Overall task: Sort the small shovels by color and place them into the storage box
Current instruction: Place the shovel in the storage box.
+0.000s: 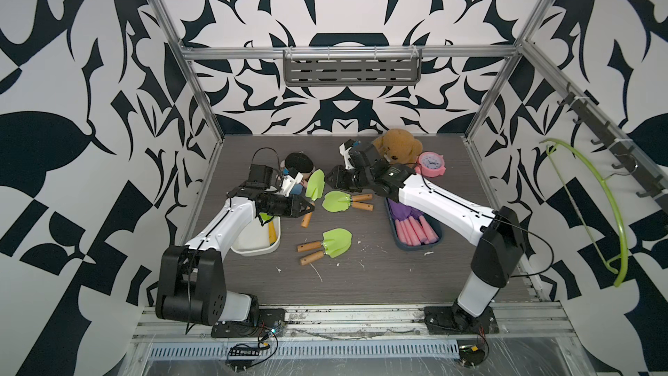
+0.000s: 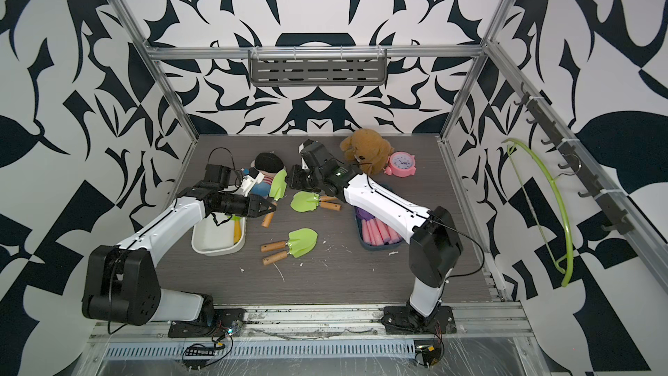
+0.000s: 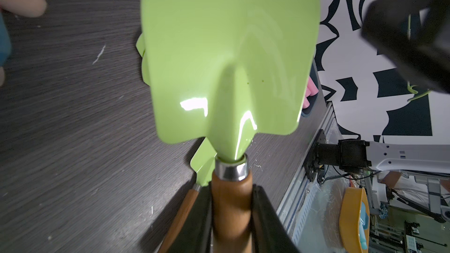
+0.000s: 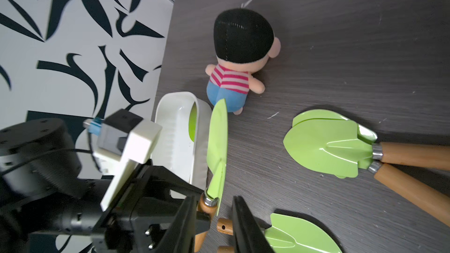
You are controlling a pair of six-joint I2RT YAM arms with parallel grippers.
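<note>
Shovels first: my left hand (image 3: 232,198) is clamped on the wooden handle of a green shovel (image 3: 231,57), held just beside the white box (image 1: 249,247). Four more green shovels (image 1: 338,200) lie in two pairs on the bench (image 1: 361,283). The purple shovels (image 1: 415,229) sit in the blue box (image 1: 421,248), and my right hand (image 4: 214,199) hangs nearby, jaws apart and empty.

Two arms of like build, left arm (image 1: 220,222), right arm (image 1: 441,200); white link shells, black joint housings; thin black cable along each shell, small dark screws; black fingers (image 3: 265,215); white wrist camera bracket (image 4: 131,147); black base plate (image 1: 267,320)
</note>
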